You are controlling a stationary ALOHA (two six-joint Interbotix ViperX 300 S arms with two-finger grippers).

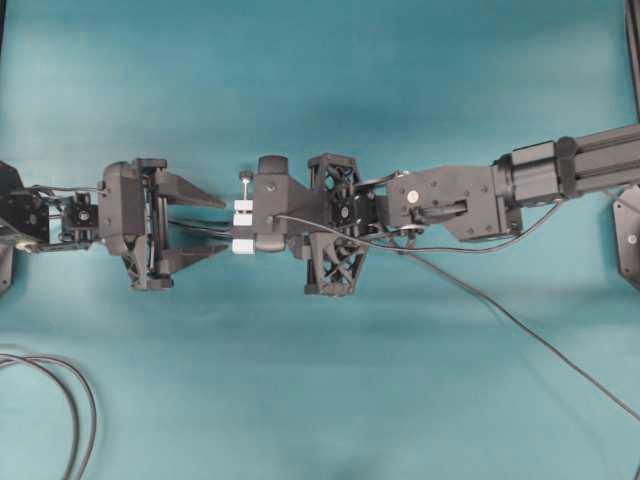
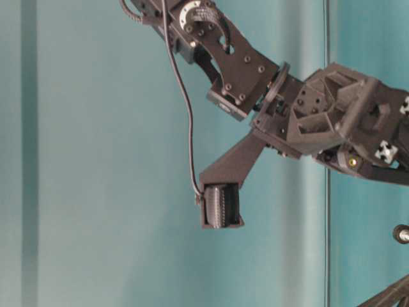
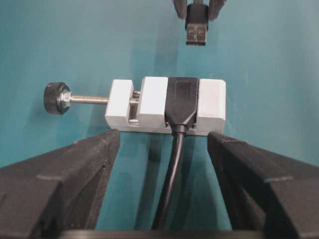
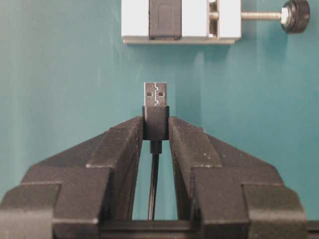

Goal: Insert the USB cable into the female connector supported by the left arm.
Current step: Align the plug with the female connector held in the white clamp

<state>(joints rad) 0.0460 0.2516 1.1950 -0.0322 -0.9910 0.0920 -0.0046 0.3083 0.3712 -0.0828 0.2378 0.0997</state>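
Two black plastic claws faced each other over a smooth teal desk. Seen from its own wrist camera, the left claw stood spread wide, its two tapered, matte fingers flanking open space and touching nothing. Just ahead of them lay the female connector, a glossy black rectangular socket clamped as a dark band in a small white block of squared, blocky segments. A thin silvery threaded post with a knurled black knob stuck out from the block's side, and a smooth black cord ran back from the socket between the fingers.

The right claw pinched the short black collar of the USB cable between its ridged, wedge-shaped fingers. The flat silvery metal plug, stamped with two small square holes, pointed toward the socket, a little off to one side and apart from it, teal surface showing between. The thin dark grey cable trailed down between the fingers. In the overhead view the white block sat between the two claws.
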